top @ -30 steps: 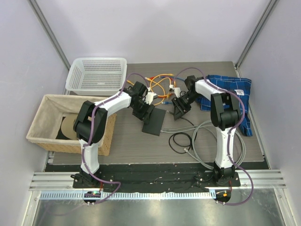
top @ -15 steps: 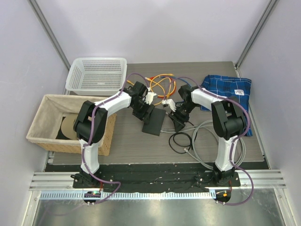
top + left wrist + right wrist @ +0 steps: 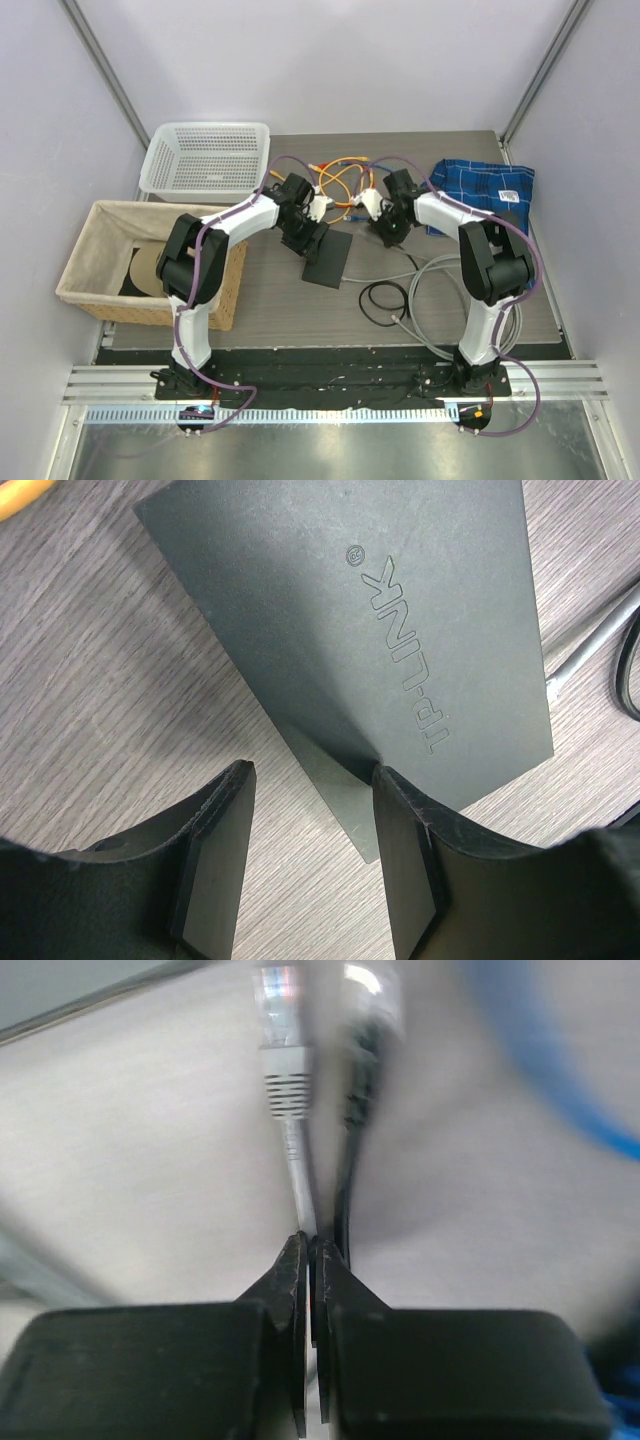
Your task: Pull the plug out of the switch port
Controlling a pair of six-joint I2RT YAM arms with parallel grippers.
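Grey wood-grain bench (image 3: 260,290); left hand (image 3: 312,775) half open, straddling a corner of the black switch (image 3: 330,630); right hand (image 3: 310,1245), near the middle of the bench, pinched on a grey cable (image 3: 295,1170) below its plug (image 3: 282,1070).

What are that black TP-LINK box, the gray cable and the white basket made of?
The TP-LINK switch looks like matte black moulded plastic with its logo embossed, though painted metal is possible. The gray network cable seems to have a rubbery jacket, with a ribbed boot and a clear plastic plug. The white basket looks like thin moulded plastic, judging by its even grid of holes.
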